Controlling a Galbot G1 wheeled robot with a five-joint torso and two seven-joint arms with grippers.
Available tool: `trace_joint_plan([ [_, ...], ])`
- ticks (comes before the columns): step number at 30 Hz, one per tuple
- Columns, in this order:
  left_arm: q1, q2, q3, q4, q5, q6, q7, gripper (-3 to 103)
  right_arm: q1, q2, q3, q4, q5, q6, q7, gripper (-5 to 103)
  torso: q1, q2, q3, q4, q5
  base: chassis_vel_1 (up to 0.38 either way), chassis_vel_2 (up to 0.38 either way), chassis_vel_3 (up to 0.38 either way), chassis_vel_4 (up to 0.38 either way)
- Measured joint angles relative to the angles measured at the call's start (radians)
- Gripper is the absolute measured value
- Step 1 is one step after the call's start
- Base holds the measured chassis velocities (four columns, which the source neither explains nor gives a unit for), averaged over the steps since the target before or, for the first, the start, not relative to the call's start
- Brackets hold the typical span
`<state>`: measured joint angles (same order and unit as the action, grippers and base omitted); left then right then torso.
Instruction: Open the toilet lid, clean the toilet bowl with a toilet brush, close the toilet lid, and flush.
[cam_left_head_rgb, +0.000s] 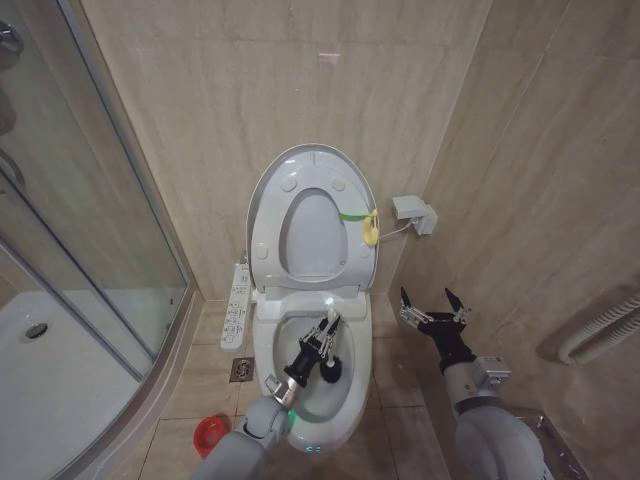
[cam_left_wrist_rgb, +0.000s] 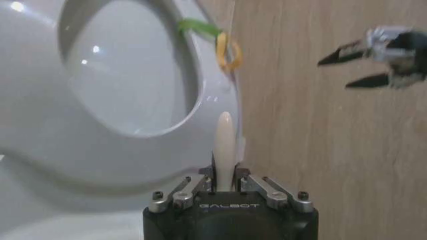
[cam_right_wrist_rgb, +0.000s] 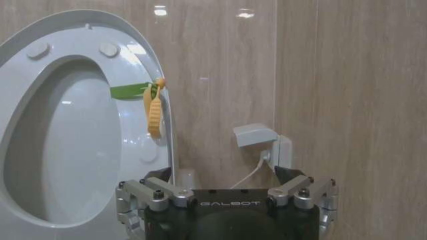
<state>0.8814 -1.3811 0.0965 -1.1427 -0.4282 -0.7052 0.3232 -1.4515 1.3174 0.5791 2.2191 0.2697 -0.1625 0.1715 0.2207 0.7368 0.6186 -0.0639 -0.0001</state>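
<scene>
Left tool (cam_left_head_rgb: 326, 333) is clamped on the thin white stick handle of the toilet brush (cam_left_head_rgb: 331, 366), whose dark bristle head sits just below it inside the glossy white ceramic toilet bowl (cam_left_head_rgb: 268, 345). Beyond that tool, the large white oval plastic toilet lid (cam_left_head_rgb: 268, 192) stands upright against the wall with the seat ring, its green strap and yellow ring (cam_left_head_rgb: 371, 228) at one edge. Right tool (cam_left_head_rgb: 433, 307) hovers beside the bowl, jaws spread wide, holding nothing.
</scene>
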Motion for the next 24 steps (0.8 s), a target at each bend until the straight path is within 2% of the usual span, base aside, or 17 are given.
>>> trace_joint_plan([
  [5, -0.022, 0.024, -0.036, 0.049, 0.011, 0.019, 0.003, 19, 0.000, 0.000, 0.000, 0.000, 0.000, 0.000, 0.000, 100, 0.000, 0.000, 0.000, 0.0000, 0.0000, 0.000, 0.000, 0.000, 0.000],
  [6, -0.021, 0.035, -0.041, 0.038, 0.019, 0.024, 0.008, 19, 0.000, 0.000, 0.000, 0.000, 0.000, 0.000, 0.000, 100, 0.000, 0.000, 0.000, 0.0006, 0.0005, 0.000, 0.000, 0.000, 0.000],
  [9, -0.005, 0.039, -0.026, -0.052, 0.020, 0.027, 0.009, 19, 0.000, 0.000, 0.000, 0.000, 0.000, 0.000, 0.000, 100, 0.000, 0.000, 0.000, 0.0000, 0.0001, 0.000, 0.000, 0.000, 0.000],
  [15, 0.012, 0.014, 0.018, -0.086, 0.004, 0.017, 0.001, 19, 0.000, 0.000, 0.000, 0.000, 0.000, 0.000, 0.000, 100, 0.000, 0.000, 0.000, -0.0002, 0.0001, 0.000, 0.000, 0.000, 0.000],
  [20, 0.003, 0.002, 0.018, -0.020, 0.002, 0.010, 0.002, 19, 0.000, 0.000, 0.000, 0.000, 0.000, 0.000, 0.000, 100, 0.000, 0.000, 0.000, 0.0001, 0.0001, 0.000, 0.000, 0.000, 0.000],
  [24, -0.014, 0.042, -0.050, 0.048, 0.014, 0.015, -0.028, 19, 0.000, 0.000, 0.000, 0.000, 0.000, 0.000, 0.000, 100, 0.000, 0.000, 0.000, 0.0001, 0.0000, 0.000, 0.000, 0.000, 0.000],
])
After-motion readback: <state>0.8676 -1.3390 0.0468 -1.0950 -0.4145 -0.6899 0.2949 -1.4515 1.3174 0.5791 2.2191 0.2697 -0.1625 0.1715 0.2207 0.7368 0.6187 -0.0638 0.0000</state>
